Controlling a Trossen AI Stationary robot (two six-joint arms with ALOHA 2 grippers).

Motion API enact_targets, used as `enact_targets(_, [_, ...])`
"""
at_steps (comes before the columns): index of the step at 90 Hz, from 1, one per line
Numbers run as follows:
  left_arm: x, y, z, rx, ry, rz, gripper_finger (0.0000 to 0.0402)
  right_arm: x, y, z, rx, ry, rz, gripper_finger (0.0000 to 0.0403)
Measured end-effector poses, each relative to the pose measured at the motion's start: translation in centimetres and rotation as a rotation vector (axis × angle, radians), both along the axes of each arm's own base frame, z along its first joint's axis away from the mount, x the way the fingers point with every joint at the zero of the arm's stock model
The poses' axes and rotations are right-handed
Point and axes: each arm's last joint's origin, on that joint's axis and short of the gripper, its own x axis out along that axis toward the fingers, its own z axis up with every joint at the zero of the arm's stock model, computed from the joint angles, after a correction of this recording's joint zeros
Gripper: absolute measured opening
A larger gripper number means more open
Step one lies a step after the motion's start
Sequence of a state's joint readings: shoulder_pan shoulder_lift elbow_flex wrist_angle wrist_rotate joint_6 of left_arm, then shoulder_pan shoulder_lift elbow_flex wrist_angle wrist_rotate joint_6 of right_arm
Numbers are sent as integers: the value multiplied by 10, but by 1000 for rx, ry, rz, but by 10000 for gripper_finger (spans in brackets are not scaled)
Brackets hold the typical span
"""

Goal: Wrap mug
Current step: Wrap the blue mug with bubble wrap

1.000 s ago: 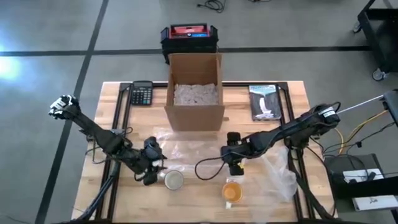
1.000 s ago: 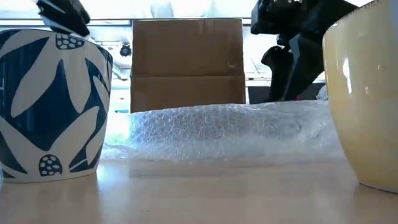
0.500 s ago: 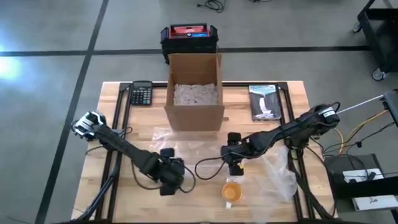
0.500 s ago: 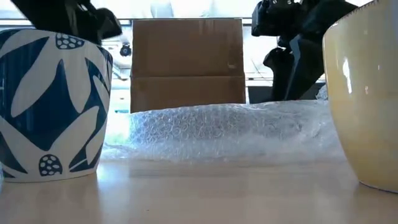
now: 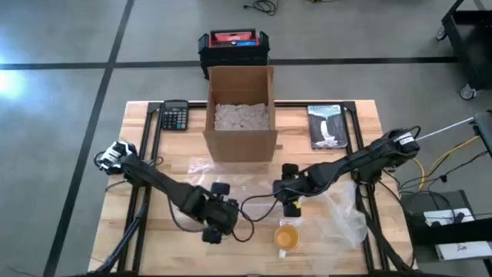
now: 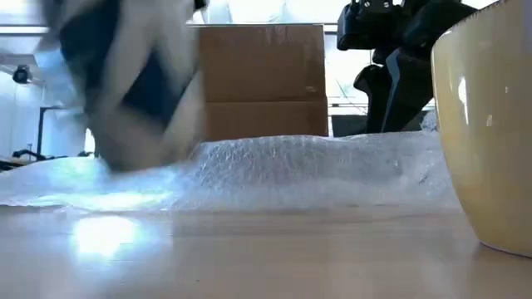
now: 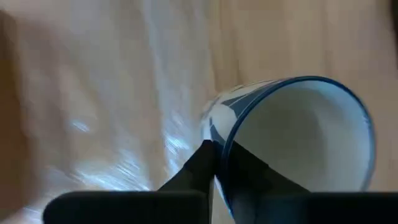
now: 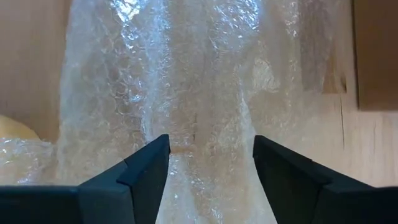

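The left gripper (image 7: 214, 163) is clamped on the rim of the blue-and-white mug (image 7: 292, 137), one finger inside the mouth and one outside against the wall; the mug hangs tilted, lifted clear of the table (image 5: 123, 231), and in the low view it shows as a slanted blur (image 6: 125, 83) above the bubble wrap (image 6: 316, 170); from above, this gripper (image 5: 219, 223) is near the front edge of the table, left of centre, with the mug hidden beneath it; the right gripper (image 8: 208, 165) has its jaws spread wide with nothing between them, poised over the bubble wrap (image 8: 186, 93), which lies spread across the middle of the table (image 5: 231, 185); in the high view the right gripper (image 5: 290, 201) sits near the table's centre, just behind the yellow mug (image 5: 287, 237), which stands upright by the front edge; a cardboard box (image 5: 240, 115) stands open at the back edge, centre; a calculator (image 5: 175, 115) lies near the back left corner and a book (image 5: 327, 125) towards the back right.
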State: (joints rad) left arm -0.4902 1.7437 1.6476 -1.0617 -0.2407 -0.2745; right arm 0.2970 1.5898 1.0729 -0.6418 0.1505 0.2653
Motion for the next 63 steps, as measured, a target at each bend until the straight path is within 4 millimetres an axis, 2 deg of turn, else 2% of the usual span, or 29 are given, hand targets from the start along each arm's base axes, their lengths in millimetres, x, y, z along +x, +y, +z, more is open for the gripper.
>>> enact_targets(9, [5,17,22,58,-57,21,4,0,0,0,0,1,0,201])
enact_targets(20, [19,53,25,108,-51,74,2,0,0,0,2,1,-5,200])
enact_targets(28, [31,82,8,102,-1,129,2,0,0,0,6,4,-18,203])
enact_targets(38, [42,107,-30,117,85,163,1,-2,1,-1,6,14,-24,207])
enact_targets(50, [49,115,-56,-32,81,115,1,-4,5,-2,2,22,-6,212])
enact_targets(63, [49,117,-69,-48,82,133,13,-5,6,-2,1,26,-3,218])
